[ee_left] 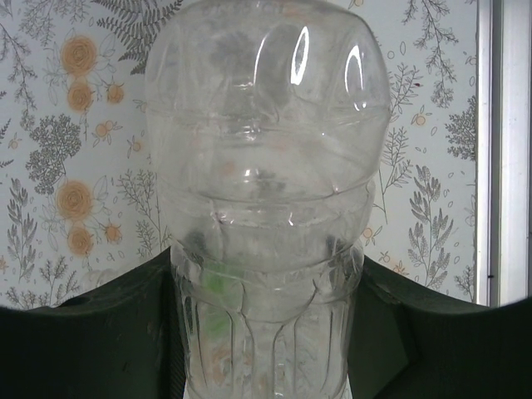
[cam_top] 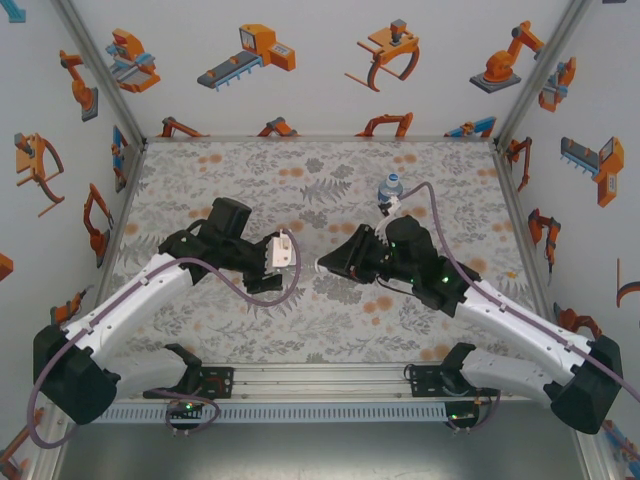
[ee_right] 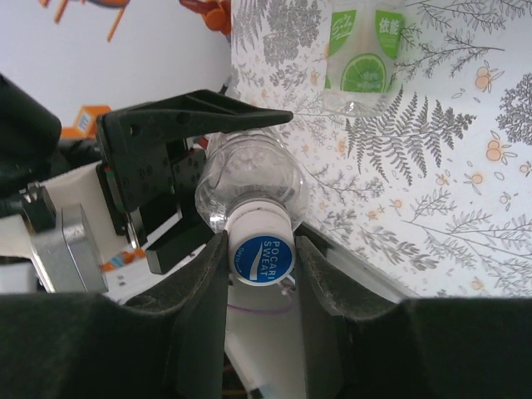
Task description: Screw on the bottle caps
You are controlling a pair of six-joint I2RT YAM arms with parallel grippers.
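While the white cap [ee_right: 260, 249], blue print on its top, sits on the neck of the clear plain bottle [ee_right: 249, 176], the right jaws are clenched on it from both sides. That looks like a grip meant for twisting. Whether the threads have caught is hidden under the cap's skirt

- Bottle's other end: the left jaws are clenched around the ribbed body, seen close up in the left wrist view [ee_left: 266, 191]. Judged purpose: hold the bottle against the turn so only the cap rotates
- Top view: left arm [cam_top: 150, 290] and right arm [cam_top: 500, 310] meet nose to nose over the middle of the tabletop [cam_top: 250, 180], bottle bridging them, mouth toward the right arm. It seems carried clear of the surface, which leaves room for wrist roll
- Step in hand, by my reading: cap seated, tightening under way or about to start
- Risk: a cross-threaded start, or the thin wall buckling under the squeeze
- Further out: green-labelled bottle [ee_right: 362, 58] on the floral print beyond the pair; blue-labelled bottle [cam_top: 392, 188] upright behind the right arm. Both are out of the jaws, and I cannot tell whether they are capped
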